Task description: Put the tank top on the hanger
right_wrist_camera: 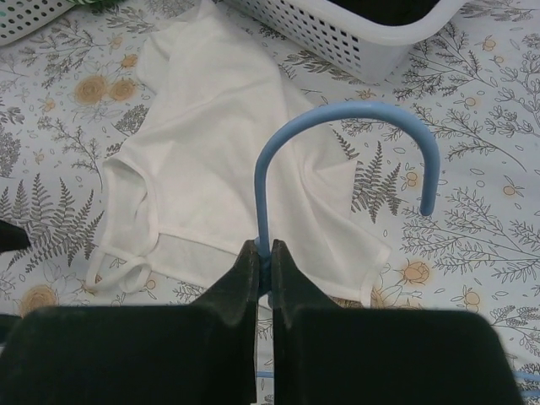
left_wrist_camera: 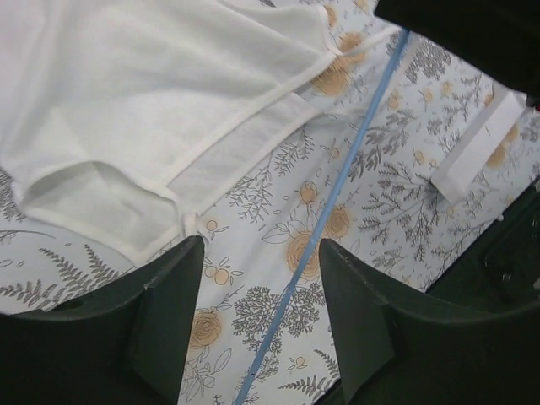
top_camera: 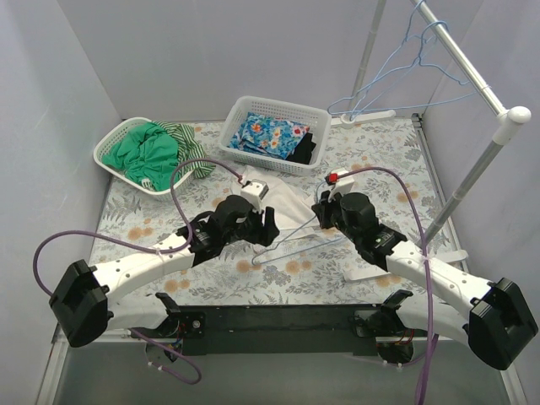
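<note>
Right fingers (right_wrist_camera: 263, 268) clamped tight on hanger (right_wrist_camera: 337, 110) at neck below hook. Left fingers (top_camera: 267, 223) spread wide, empty, hovering low. Tank top (left_wrist_camera: 126, 101) flat on bench (top_camera: 380, 169), just beyond hanger wire, which runs along its near edge. Left is nearer top; my guess, left grabs it.

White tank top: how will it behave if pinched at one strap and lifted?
Probably floppy: the tank top lies flat and creased, so it would likely sag from one pinch. Likely light: the cloth looks thin. The curled strap may bunch.
</note>
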Controlling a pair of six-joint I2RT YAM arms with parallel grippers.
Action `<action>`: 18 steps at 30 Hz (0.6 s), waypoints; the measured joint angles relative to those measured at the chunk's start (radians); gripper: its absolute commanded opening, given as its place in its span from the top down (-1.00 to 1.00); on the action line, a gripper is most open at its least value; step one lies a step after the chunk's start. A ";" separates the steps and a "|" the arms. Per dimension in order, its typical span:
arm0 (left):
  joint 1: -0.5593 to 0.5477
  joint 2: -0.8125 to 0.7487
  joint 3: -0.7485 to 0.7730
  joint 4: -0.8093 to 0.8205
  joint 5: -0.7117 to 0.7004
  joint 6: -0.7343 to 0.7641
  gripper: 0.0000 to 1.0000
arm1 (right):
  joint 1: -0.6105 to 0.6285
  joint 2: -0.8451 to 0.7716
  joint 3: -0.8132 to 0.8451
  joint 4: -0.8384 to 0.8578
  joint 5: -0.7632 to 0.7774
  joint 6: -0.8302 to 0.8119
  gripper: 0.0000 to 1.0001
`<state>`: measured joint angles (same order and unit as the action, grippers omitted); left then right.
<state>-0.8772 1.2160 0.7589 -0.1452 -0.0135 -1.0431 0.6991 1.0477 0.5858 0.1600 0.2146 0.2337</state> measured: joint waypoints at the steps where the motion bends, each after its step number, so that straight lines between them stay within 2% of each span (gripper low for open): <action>1: 0.005 -0.018 0.000 -0.011 -0.029 -0.016 -0.07 | 0.008 -0.002 -0.005 0.000 0.004 -0.004 0.97; 7: 0.089 0.021 0.032 -0.127 -0.089 -0.055 0.26 | 0.050 -0.011 -0.027 -0.005 0.027 -0.035 0.97; 18: 0.109 0.245 0.105 -0.241 0.005 -0.002 0.35 | 0.062 -0.035 -0.057 -0.014 0.058 -0.043 0.97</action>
<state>-0.7677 1.4605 0.8639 -0.3859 -0.0090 -1.0447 0.7609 1.0130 0.5285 0.1459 0.2722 0.1909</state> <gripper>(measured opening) 0.333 0.061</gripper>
